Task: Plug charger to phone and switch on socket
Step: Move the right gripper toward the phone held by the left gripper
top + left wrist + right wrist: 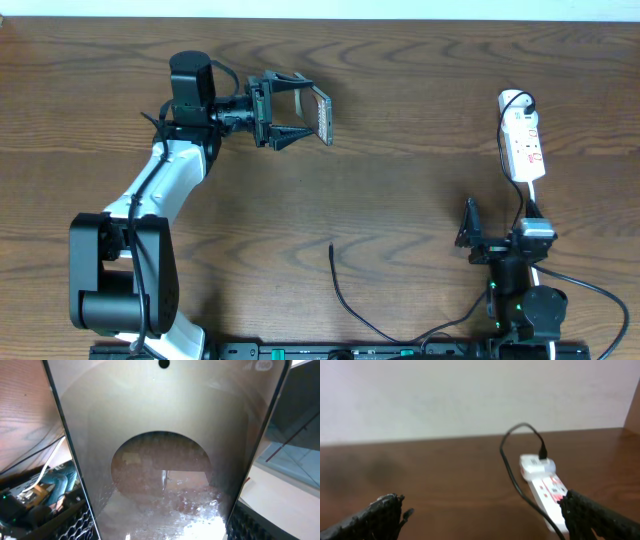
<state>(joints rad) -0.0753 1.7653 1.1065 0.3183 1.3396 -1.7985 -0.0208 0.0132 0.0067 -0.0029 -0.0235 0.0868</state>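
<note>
Tilted phone (322, 115) raised upper middle, charger (336, 280) tip loose mid-table, white socket (524, 145) far right.

Possibly "100" on phone (160, 420) corner

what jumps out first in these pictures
The phone, clamped in the left pincer at upper middle and filling the left wrist view. Then the white socket at far right, and the charger lying loose on the table near the middle, untouched by the open right pincer.
</note>
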